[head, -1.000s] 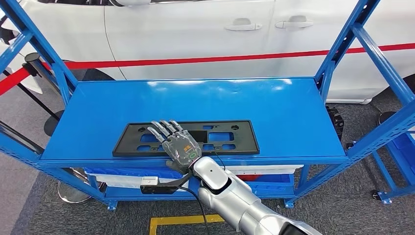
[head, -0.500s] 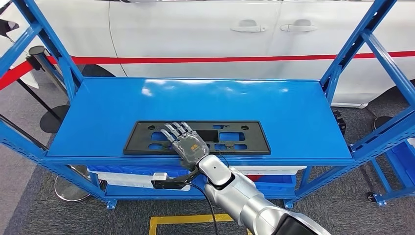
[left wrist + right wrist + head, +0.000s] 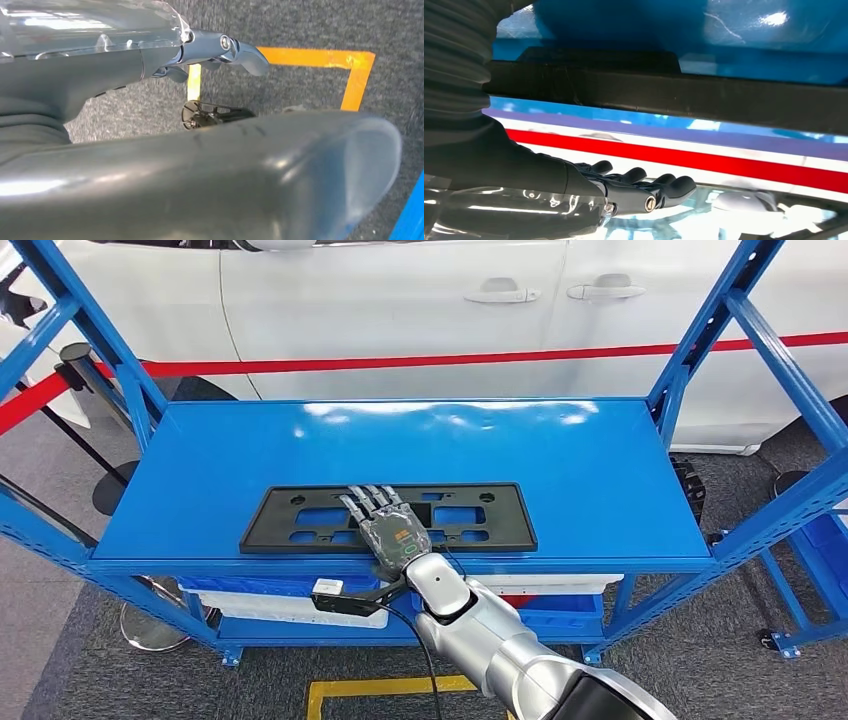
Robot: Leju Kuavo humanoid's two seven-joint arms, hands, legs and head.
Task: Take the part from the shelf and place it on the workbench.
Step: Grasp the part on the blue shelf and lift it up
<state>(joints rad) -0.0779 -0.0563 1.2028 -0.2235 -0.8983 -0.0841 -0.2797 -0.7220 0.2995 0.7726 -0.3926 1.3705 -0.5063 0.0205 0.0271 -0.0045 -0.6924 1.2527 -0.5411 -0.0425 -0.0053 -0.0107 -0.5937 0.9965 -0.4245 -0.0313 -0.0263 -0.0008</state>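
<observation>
- Nearest, yellow tape (image 3: 370, 690) marks a rectangle on the grey carpet floor (image 3: 700, 670) in front of the rack.
- The left hand (image 3: 220, 50) hangs over that carpet; its fingers are curled in with nothing in them.
- The silver right arm (image 3: 480, 635) reaches up from below to the front edge of the blue metal shelf (image 3: 600, 470).
- The right hand (image 3: 393, 530) hovers palm down above the flat black plastic part with rectangular cut-outs (image 3: 300, 522), a long frame-like plate lying flat on the shelf close to its front edge.
- Its fingers (image 3: 368, 500) stretch out straight and close together across the middle of the part, tips reaching toward the part's far edge; they hover above it and are not wrapped around it.
- In the right wrist view the dark fingers (image 3: 664, 187) run alongside the part's black edge (image 3: 724, 102).
- The part extends to either side of the hand.
- Under the shelf, white and blue bins (image 3: 260, 602) sit on a lower level.
- Beyond the rack stretches a red barrier band (image 3: 400, 364), and behind it a white car (image 3: 400, 300) with two door handles.
</observation>
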